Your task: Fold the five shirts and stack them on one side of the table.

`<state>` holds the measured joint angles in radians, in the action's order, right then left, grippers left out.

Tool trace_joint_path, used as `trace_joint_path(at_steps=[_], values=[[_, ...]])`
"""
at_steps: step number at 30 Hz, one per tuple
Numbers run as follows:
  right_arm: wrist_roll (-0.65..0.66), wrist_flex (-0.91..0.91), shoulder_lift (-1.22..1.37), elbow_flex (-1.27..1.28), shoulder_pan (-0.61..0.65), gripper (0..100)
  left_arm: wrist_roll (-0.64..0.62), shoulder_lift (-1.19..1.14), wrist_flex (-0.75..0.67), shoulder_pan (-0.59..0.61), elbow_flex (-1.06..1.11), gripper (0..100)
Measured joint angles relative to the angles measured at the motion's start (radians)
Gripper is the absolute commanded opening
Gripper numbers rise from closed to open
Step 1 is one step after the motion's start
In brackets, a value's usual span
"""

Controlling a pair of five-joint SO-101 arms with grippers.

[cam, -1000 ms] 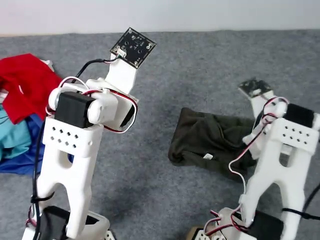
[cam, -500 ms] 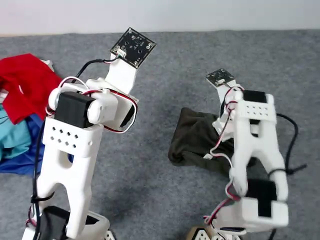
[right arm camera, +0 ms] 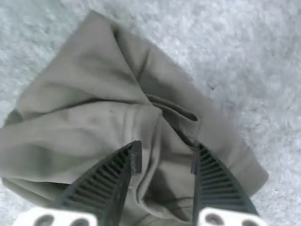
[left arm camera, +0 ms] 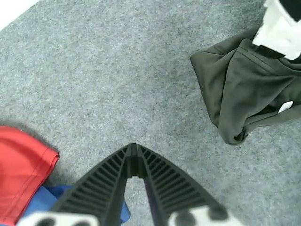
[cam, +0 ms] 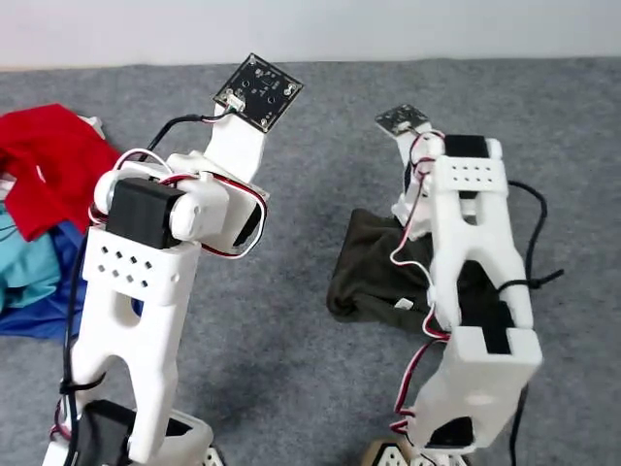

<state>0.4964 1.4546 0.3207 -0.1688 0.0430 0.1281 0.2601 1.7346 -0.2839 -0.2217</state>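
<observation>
Right claw (right arm camera: 165, 151): released, jaws astride a raised crease of the olive shirt (right arm camera: 89, 108).
Olive shirt: crumpled on the grey worktop (cam: 310, 379) before the right arm.
Advice: pinch one layer at an edge, then spread it flat before folding.
Left claw (left arm camera: 135, 151): clenched, empty, over bare worktop.
Pile (cam: 49, 165): red, teal and blue shirts, far left.

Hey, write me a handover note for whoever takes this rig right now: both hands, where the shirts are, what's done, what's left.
Left hand: shut, empty, above the bare table, near the red shirt.
Right hand: open, over the dark olive shirt, not gripping it.
Shirts: the olive one lies bunched mid-table. The red shirt, teal shirt and blue shirt are heaped at the left edge of the high view. I cannot make out a fifth.
Done: nothing folded or stacked.
Left: fold every shirt and stack them on one side.
</observation>
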Motion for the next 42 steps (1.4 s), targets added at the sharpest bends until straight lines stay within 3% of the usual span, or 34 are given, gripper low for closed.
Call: trace_joint_path(at_steps=[14, 20, 32, 38, 42], values=[[-0.02, 0.0, 0.098, -0.009, 0.066, 18.4, 0.0, 0.0, 0.0, 0.0, 0.0, 0], [-0.02, 0.011, 0.104, -0.009, 0.078, 2.2, 0.0, 0.0, 0.0, 0.0, 0.032, 0], [-0.02, 0.118, -0.072, -0.009, 0.078, 1.1, 0.0, 0.0, 0.0, 0.0, 0.066, 0], [0.055, 0.241, -0.141, -0.009, 0.072, 1.1, 0.0, 0.0, 0.0, 0.0, 0.066, 0], [0.124, 0.292, -0.143, -0.009, 0.005, 1.1, 0.0, 0.0, 0.0, 0.0, 0.066, 0]])
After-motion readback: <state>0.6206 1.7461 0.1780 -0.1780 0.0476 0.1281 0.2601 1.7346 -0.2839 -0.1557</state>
